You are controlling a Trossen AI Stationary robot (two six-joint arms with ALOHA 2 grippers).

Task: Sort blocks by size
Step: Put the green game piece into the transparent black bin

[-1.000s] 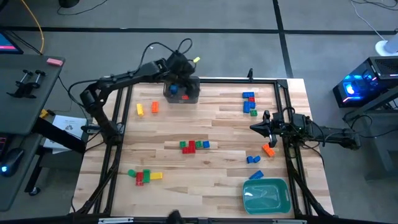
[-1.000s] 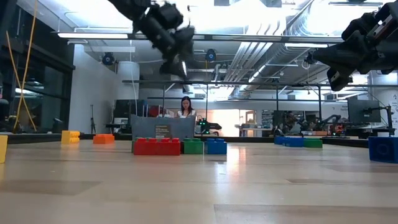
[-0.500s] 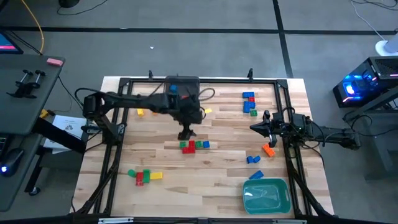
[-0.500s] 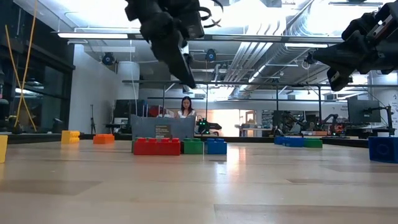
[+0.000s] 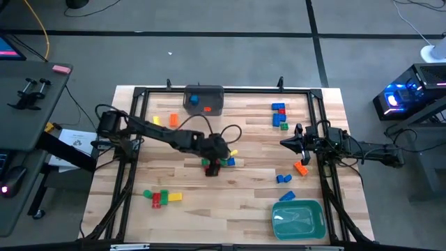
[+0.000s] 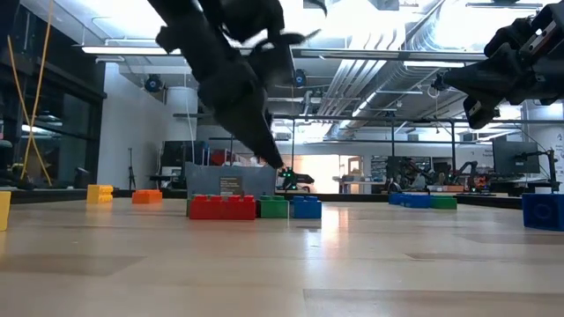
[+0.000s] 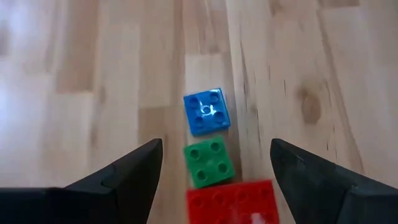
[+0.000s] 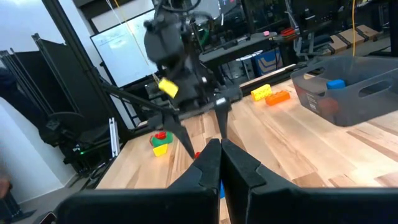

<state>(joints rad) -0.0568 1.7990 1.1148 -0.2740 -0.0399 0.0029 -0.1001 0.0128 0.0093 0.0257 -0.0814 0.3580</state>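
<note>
Row of blocks, high view: a red block (image 5: 207, 162), a green one and a blue block (image 5: 230, 162) lie side by side at the middle of the tabletop (image 5: 244, 139), the row running left to right.
Left gripper, high view: the left gripper (image 5: 216, 166) hangs directly over this row, the arm reaching in from the left edge; it hides most of the red block.
Nearer arm, high view: the left arm is on top of the row; the right gripper (image 5: 289, 142) waits near the right edge, well apart from it.
Other blocks, high view: small groups lie near the far right, near the right edge, at the near left and at the far left; the dark bin (image 5: 203, 101) at the far edge holds 2 blocks, the teal tray (image 5: 299, 219) sits at the near right.
Row, low view: the long red block (image 6: 223, 207), green block (image 6: 273, 207) and blue block (image 6: 307, 207) touch in 1 line; the left arm slants down toward them, its tips above the green one.
Fingers, left wrist view: the left fingers (image 7: 134, 171) are spread wide; the green block (image 7: 209, 163) lies between them, the blue block (image 7: 207, 111) just beyond it, the red block (image 7: 233, 200) on the near side.
Axis, left wrist view: the row runs straight ahead along the gap, so closing would likely squeeze the green block across its free sides.
Right fingers, right wrist view: the right fingers (image 8: 219, 163) are pressed together, holding nothing.
</note>
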